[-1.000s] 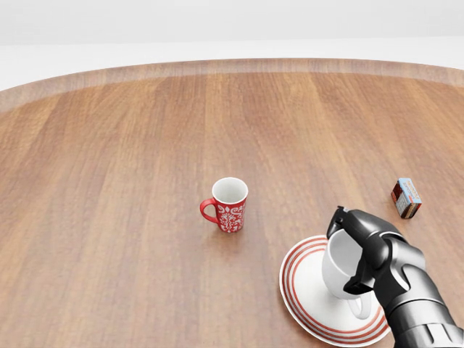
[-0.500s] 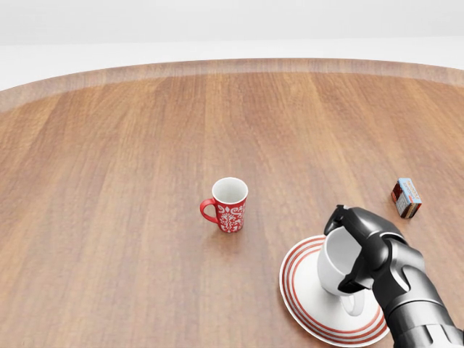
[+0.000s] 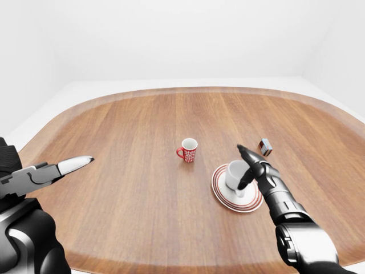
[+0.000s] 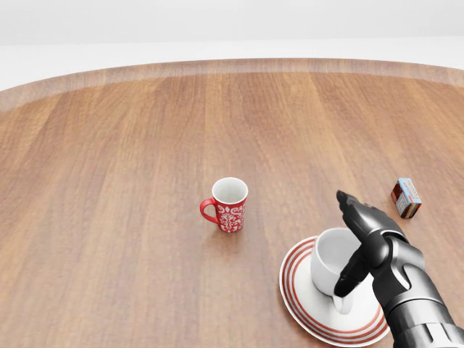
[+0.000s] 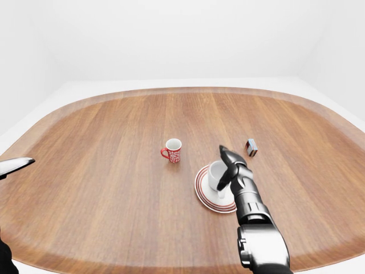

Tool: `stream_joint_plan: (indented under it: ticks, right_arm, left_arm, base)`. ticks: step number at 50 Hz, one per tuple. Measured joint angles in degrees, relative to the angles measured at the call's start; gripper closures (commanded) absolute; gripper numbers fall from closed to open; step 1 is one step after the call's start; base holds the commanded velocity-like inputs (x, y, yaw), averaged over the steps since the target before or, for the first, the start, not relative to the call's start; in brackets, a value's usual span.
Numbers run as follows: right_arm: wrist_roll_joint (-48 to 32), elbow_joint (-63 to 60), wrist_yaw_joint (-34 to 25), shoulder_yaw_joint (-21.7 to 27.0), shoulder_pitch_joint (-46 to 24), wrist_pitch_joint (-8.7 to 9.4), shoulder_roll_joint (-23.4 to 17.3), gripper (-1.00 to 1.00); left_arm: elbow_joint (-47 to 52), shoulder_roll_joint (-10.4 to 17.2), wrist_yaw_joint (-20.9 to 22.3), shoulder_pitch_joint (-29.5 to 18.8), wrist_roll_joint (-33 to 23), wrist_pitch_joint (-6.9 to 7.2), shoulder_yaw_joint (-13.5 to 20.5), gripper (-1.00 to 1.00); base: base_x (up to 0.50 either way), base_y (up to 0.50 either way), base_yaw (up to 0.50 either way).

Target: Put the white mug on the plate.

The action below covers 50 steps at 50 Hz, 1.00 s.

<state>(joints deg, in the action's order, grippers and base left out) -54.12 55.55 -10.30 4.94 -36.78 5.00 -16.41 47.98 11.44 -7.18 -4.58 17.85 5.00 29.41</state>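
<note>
Now the white mug (image 4: 330, 264) rests on the plate (image 4: 301, 299), right hand (image 4: 370, 243) fingers released.

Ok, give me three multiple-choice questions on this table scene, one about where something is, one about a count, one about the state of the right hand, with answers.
1. Where does the white mug stand?
A. on the plate
B. beside the small box
C. at the table's left edge

2. How many mugs are on the table?
A. one
B. two
C. three

3. How is the right hand?
A. closed round the red mug
B. open, fingers spread by the white mug
C. out of view

Answers:
1. A, the head view shows the mug inside the plate's red rings.
2. B, one white and one red.
3. B, one finger points up and away and another hangs down beside the mug; none closes round it.
</note>
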Motion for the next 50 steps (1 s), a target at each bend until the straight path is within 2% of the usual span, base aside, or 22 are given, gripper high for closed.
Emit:
stream_joint_plan:
  ticks: [10, 15, 20, 27, 31, 33, 36, 42, 50]
  right_arm:
    - [0.23, -0.10, 0.28, -0.01, -0.60, 0.00, 0.22, -1.00]
    - [0.64, -1.40, -2.46, -0.06, -3.03, 0.00, 0.37, -1.00]
    - [-1.74, -9.38, -10.61, -1.26, -5.42, 0.00, -0.28, -1.00]
    - [-11.76, -31.93, -29.70, -0.64, -7.38, 0.00, -1.34, -1.00]
    - [-16.09, -42.01, -29.70, 1.09, -12.02, 0.00, -1.57, -1.00]
    - [-16.98, -43.93, -29.67, 1.98, -15.97, 0.00, -2.02, -1.00]
    - [-16.64, -44.20, -26.43, 3.18, -22.50, -0.08, -2.80, -1.00]
    - [-12.76, -43.35, -15.38, 4.69, -33.33, -2.70, -4.40, -1.00]
    - [-9.92, -43.21, -5.48, 5.07, -40.30, -5.60, -5.94, -1.00]
  left_arm:
    - [-0.07, 0.07, 0.00, -0.08, 0.06, 0.00, 0.05, -1.00]
    - [-0.24, 0.10, 0.01, -0.08, 0.05, 0.00, 0.08, -1.00]
    - [-0.42, 0.10, 0.03, -0.05, 0.01, 0.00, 0.07, -1.00]
    - [-0.50, 0.05, 0.07, 0.03, -0.09, 0.00, 0.01, -1.00]
    - [-0.37, 0.03, 0.08, 0.08, -0.08, 0.00, 0.03, -1.00]
    - [-0.26, 0.01, 0.09, 0.12, -0.06, 0.00, 0.05, -1.00]
    - [-0.13, -0.01, 0.09, 0.16, -0.05, 0.00, 0.07, -1.00]
    - [-0.09, -0.02, 0.10, 0.13, -0.06, 0.00, 0.10, -1.00]
    - [-0.13, 0.01, 0.09, 0.07, -0.08, 0.00, 0.10, -1.00]
  base:
    - [0.00, 0.00, 0.00]
    - [0.00, 0.00, 0.00]
    - [0.00, 0.00, 0.00]
    - [0.00, 0.00, 0.00]
    - [0.00, 0.00, 0.00]
    - [0.00, 0.00, 0.00]
    - [0.00, 0.00, 0.00]
    - [0.00, 0.00, 0.00]
    - [0.00, 0.00, 0.00]
